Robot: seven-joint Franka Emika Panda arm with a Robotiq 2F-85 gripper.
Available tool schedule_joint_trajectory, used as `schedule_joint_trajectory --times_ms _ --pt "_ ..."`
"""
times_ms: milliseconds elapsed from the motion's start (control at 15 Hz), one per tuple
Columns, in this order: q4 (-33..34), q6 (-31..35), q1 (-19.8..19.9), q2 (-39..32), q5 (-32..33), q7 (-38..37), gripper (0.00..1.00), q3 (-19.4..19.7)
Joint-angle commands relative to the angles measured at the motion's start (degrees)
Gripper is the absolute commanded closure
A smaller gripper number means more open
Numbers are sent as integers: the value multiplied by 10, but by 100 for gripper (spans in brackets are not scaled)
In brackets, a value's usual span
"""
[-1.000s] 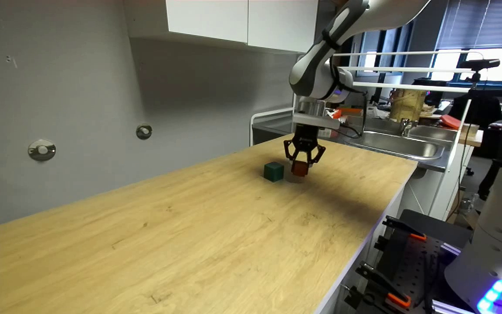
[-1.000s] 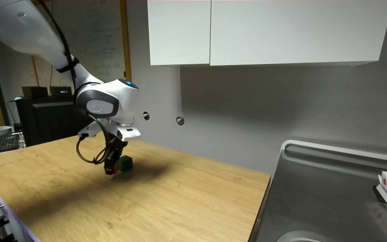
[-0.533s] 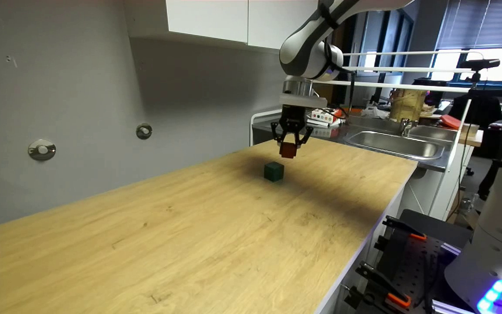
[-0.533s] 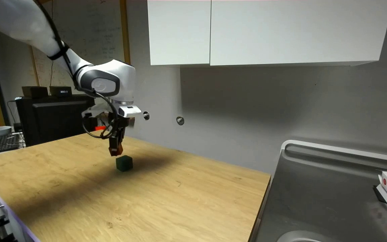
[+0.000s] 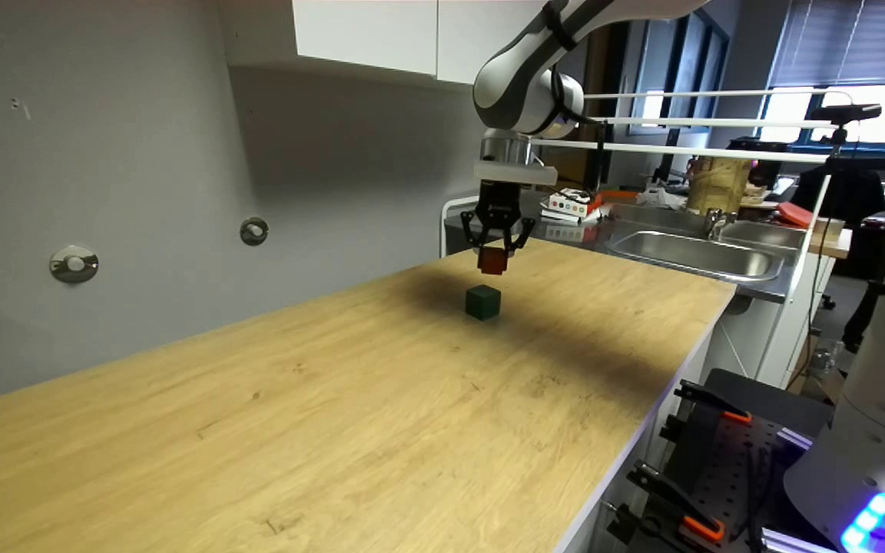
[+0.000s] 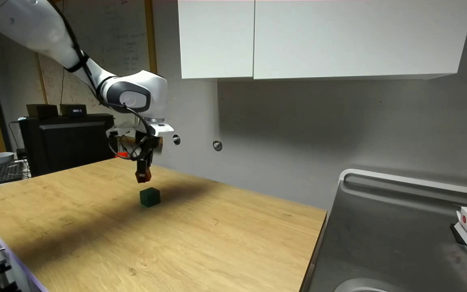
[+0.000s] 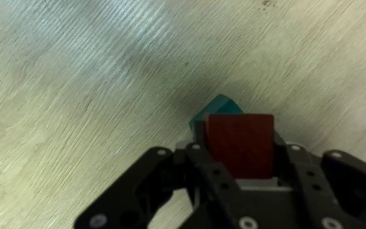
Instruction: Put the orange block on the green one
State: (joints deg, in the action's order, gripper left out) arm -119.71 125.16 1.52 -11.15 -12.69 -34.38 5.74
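Observation:
My gripper (image 5: 494, 247) is shut on the orange block (image 5: 492, 263) and holds it in the air above the table. The held block (image 6: 144, 177) also shows below the gripper (image 6: 142, 167) in an exterior view. The green block (image 5: 482, 302) sits flat on the table, below the held one with a gap between them; it shows in both exterior views (image 6: 150, 197). In the wrist view the orange block (image 7: 240, 146) fills the space between the fingers (image 7: 238, 136). It covers much of the green block (image 7: 216, 106), which is turned at an angle to it.
The wooden table (image 5: 319, 399) runs along a grey wall with white cupboards (image 5: 366, 34) above. A metal sink (image 5: 692, 253) and a white box (image 5: 569, 201) are past the table's end. A monitor (image 6: 77, 142) stands behind it.
The gripper has risen from beside the green block with the orange block held, then shifted sideways until it is roughly above the green block. The green block has not moved.

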Motion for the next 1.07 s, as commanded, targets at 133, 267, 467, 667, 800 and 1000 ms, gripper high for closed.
schedule_joint_trajectory --times_ms 133,267,467,667,800,1000 --pt "44 -26 -1 -54 -1 -10 81 -4" --pt "54 -31 -3 -68 0 -11 81 -3" --pt "69 -42 -4 -81 1 -14 31 -2" --pt "80 -54 -4 -87 2 -13 18 0" --pt "84 -61 -4 -87 2 -12 2 0" --pt "86 -76 -6 -84 1 -12 0 -2"
